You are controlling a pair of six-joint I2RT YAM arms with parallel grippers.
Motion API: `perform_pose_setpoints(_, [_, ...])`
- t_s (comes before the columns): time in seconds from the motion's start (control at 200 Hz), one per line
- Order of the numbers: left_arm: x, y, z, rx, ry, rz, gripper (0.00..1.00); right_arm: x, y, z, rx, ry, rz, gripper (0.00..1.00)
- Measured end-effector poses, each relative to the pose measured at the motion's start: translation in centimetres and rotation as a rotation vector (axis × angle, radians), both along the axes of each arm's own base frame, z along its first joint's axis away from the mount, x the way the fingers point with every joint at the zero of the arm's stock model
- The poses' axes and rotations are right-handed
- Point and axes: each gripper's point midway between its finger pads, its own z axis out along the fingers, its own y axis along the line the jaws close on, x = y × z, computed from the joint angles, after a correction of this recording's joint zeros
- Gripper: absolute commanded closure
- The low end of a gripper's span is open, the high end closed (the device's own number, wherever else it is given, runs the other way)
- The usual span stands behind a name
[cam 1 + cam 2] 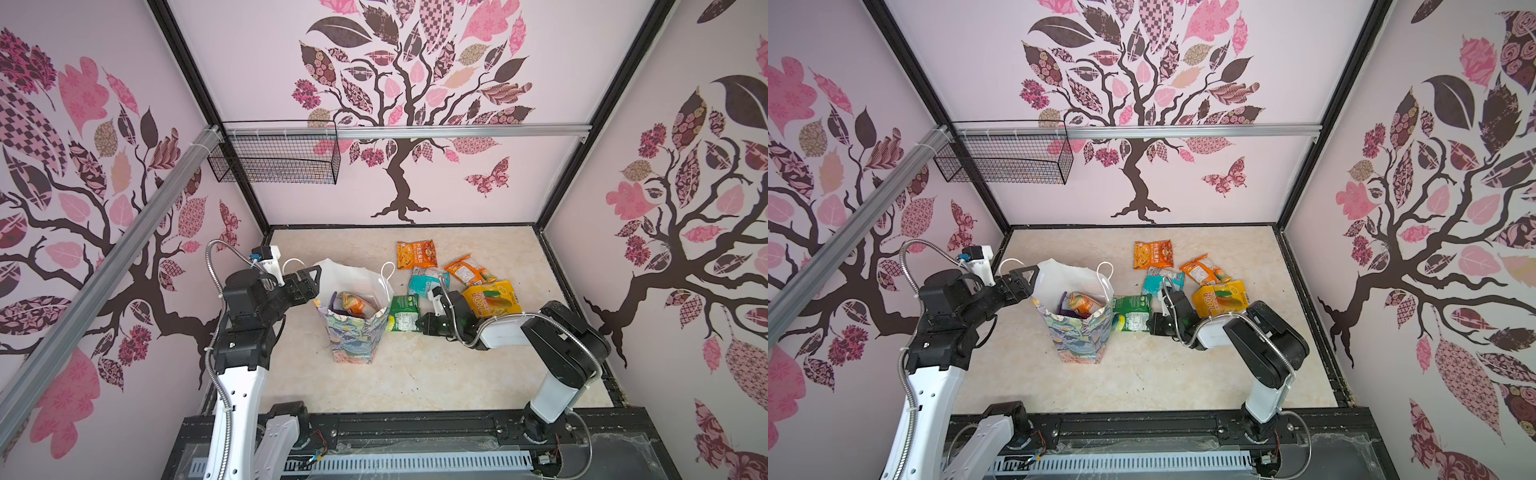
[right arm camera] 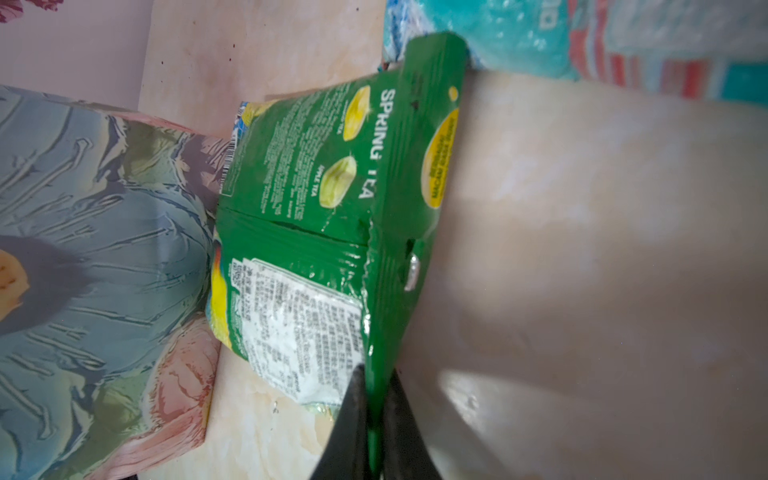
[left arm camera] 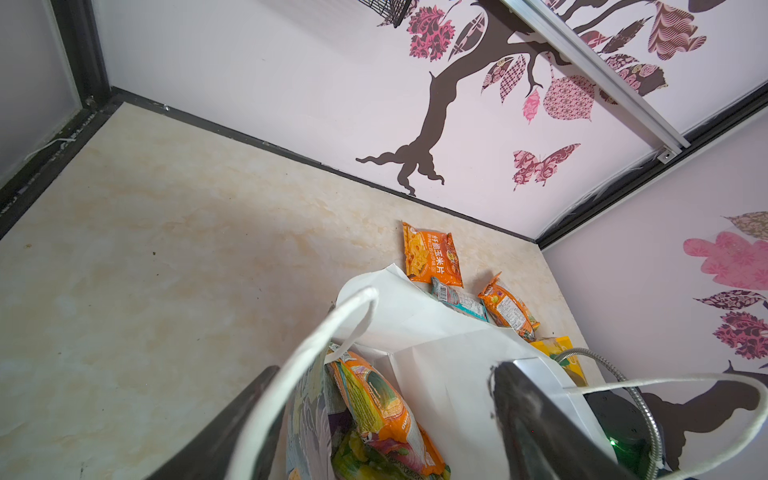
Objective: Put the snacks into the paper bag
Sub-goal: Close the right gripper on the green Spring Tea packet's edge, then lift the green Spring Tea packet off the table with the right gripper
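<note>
My right fingers [image 2: 362, 415] are pinched shut on the thin sealed edge of the green packet [image 2: 307, 199]. In the right wrist view the foil strip stands up between the two black tips.

In both top views that green packet [image 1: 403, 312] lies on the desk [image 1: 415, 374] just left of my right fingers. Its long axis runs roughly from the top of the frame toward the bottom, and I hold it by its lower right edge. Its opposite edge rests against, or right beside, the printed wall of the paper bag [image 1: 353, 336], which stands upright at the centre of the frame.

So the packet sits between my grip and the bag, and the bag's mouth is up and to the left of it. My right arm is the nearer one. I judge the coming move to be a lift high enough to clear the rim, then a short carry left.

My left fingers [image 1: 311, 279] are spread wide at the bag's upper-left rim, with a cord handle [image 3: 316, 353] between them. I cannot tell whether they press the paper.

An orange packet [image 1: 353, 304] and a purple packet [image 1: 333, 305] are already inside the bag. Right of centre on the desk lie a square orange packet [image 1: 417, 254], a slim orange packet [image 1: 467, 270], a teal packet [image 1: 422, 282] and a yellow packet [image 1: 492, 304].
</note>
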Motion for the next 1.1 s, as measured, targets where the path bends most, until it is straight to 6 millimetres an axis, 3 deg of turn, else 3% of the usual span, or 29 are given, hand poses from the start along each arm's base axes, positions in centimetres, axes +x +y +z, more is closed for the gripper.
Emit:
perform_pose_setpoints(0.405, [-0.2, 0.0, 0.3, 0.002, -0.01, 0.003, 0.18, -0.3, -0.2, 0.6, 0.012, -0.01, 0.0, 1.0])
perform_pose_setpoints(1.1, [-0.1, 0.0, 0.1, -0.005, -0.003, 0.0, 0.19, -1.5, -1.5, 7.0, 0.046, -0.118, -0.001, 1.0])
